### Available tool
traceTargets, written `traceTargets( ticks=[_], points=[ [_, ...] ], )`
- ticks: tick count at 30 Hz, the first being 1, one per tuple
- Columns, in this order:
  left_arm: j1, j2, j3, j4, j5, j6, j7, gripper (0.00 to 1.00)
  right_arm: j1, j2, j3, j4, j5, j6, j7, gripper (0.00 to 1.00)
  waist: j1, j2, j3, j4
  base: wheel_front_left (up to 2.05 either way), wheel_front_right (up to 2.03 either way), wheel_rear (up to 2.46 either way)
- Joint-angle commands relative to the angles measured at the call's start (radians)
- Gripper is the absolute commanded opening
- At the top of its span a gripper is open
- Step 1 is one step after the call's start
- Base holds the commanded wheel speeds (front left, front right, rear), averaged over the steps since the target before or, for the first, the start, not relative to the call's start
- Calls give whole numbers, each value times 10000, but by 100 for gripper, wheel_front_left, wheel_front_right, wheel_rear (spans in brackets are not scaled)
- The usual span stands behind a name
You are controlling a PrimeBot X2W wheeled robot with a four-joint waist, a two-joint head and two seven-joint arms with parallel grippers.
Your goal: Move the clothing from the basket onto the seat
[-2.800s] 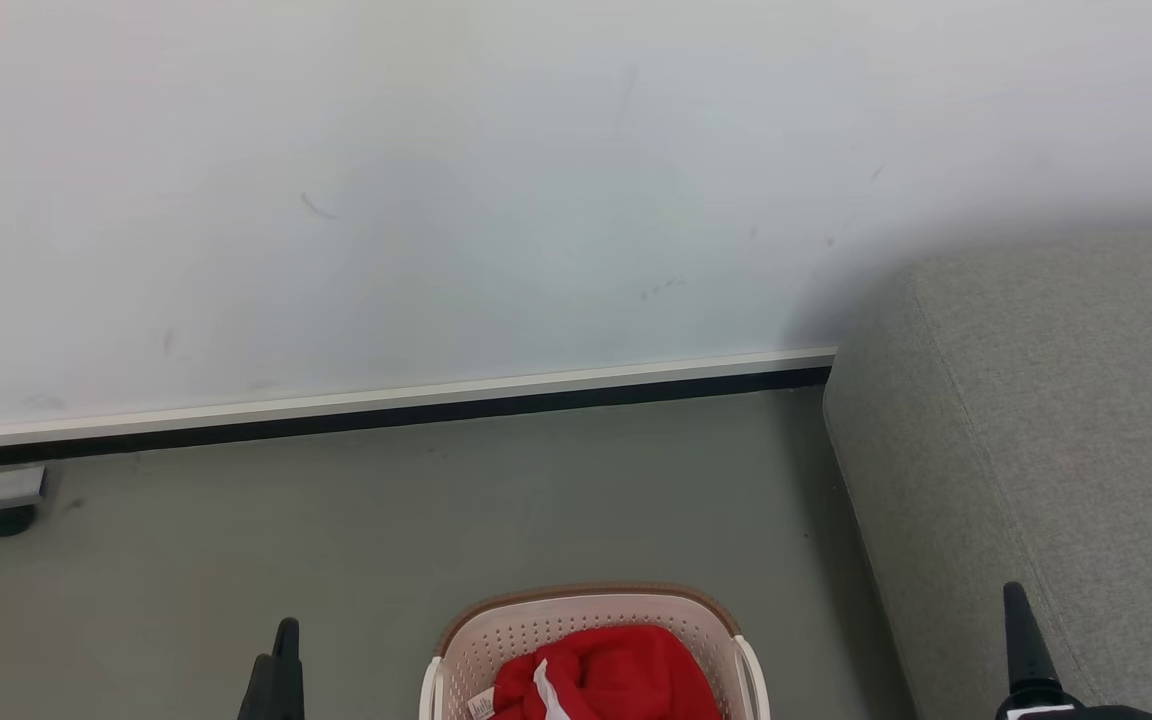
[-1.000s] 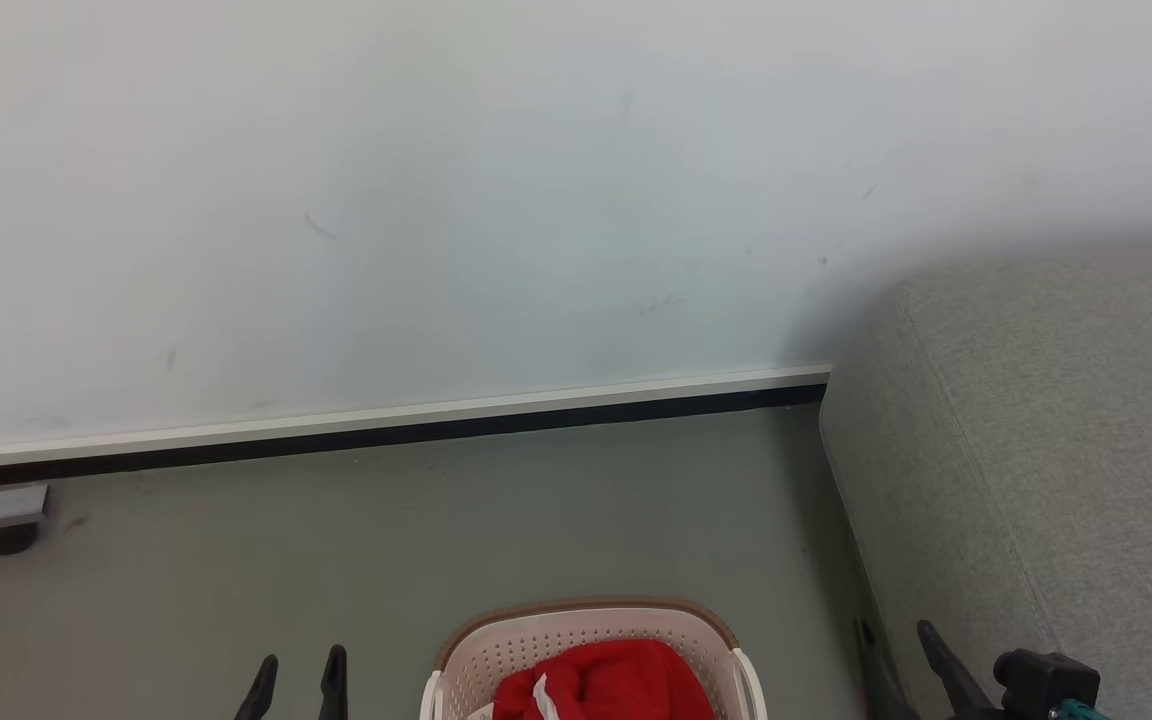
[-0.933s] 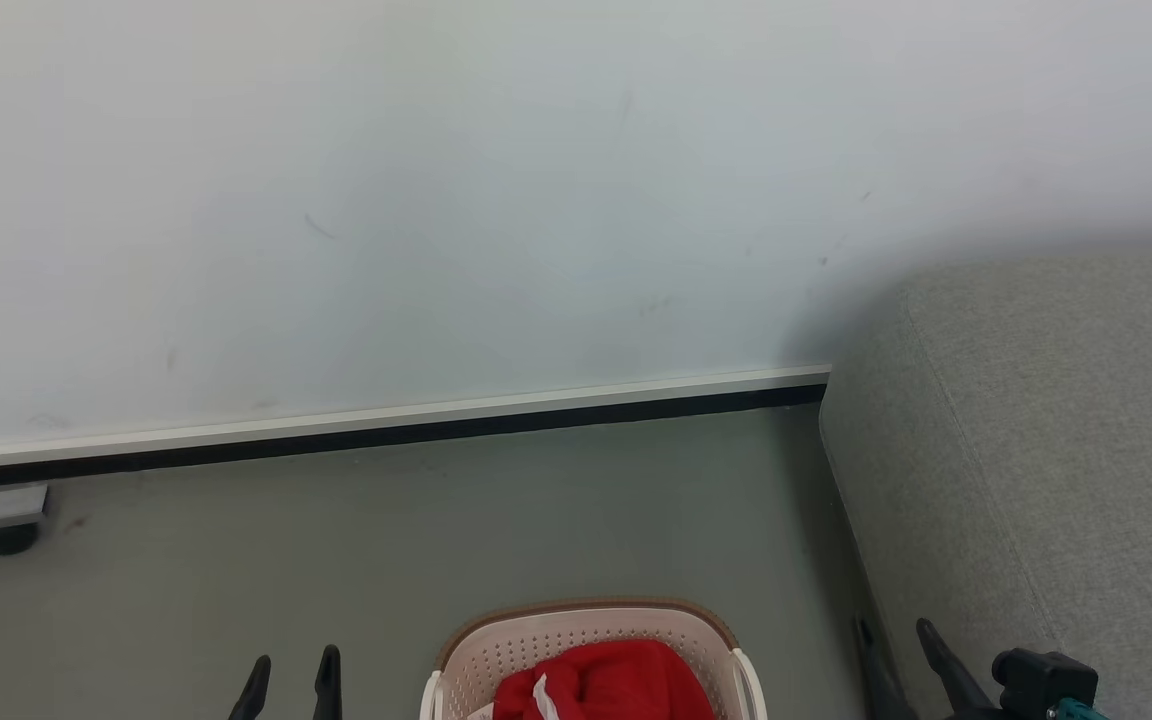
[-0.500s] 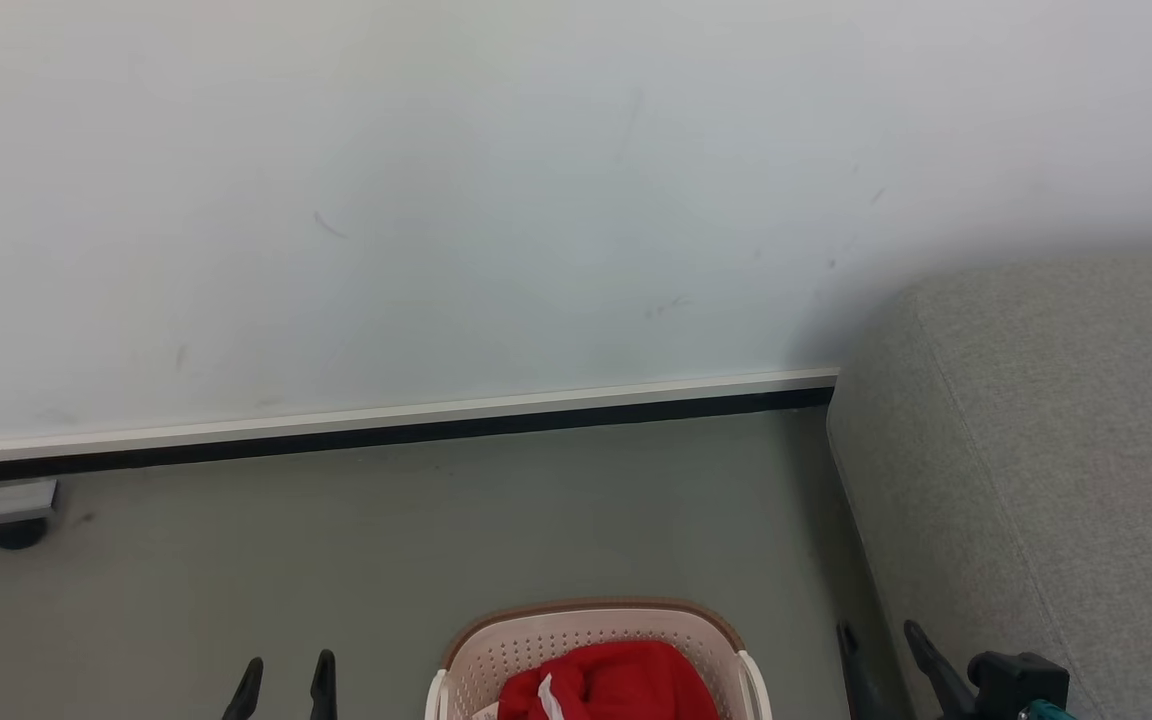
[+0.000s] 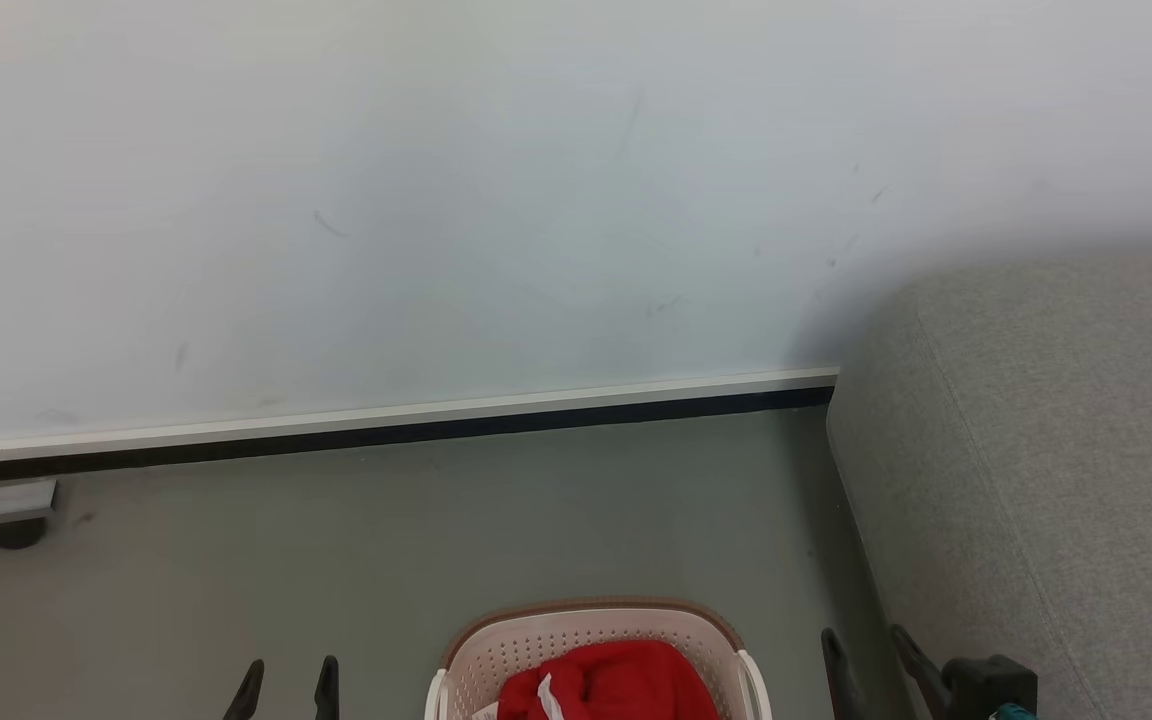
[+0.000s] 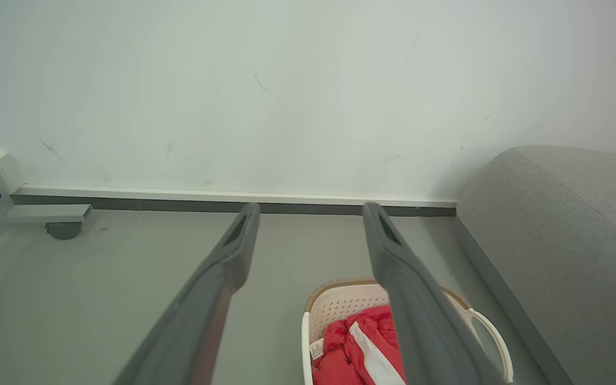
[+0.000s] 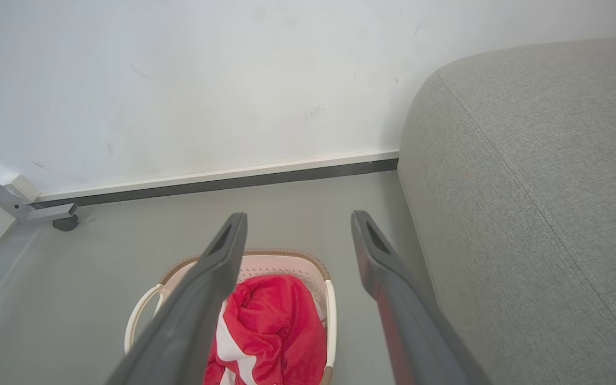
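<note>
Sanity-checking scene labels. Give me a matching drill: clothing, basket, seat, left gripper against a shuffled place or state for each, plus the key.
Column one
1. clothing
2. basket
3. seat
4. left gripper

Column two
A. cream-white, standing on the floor to the left of the seat
B. jaws open, holding nothing
C. red, piled inside the basket
D. grey, at the right, up against the wall

Pairs: 1-C, 2-A, 3-D, 4-B
</note>
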Motion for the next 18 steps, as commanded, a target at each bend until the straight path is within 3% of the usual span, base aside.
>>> traceTargets(
  ticks=[1, 18],
  points=[
    [197, 14, 45, 47, 179, 12, -95, 100, -47, 61, 42, 18, -238, 7, -41, 100, 0, 0, -3, -5, 0, 0, 0],
    [196, 3, 37, 114, -10, 94, -88, 100, -92, 57, 95, 61, -173, 7, -11, 100, 0, 0, 13, -93, 0, 0, 0]
  ],
)
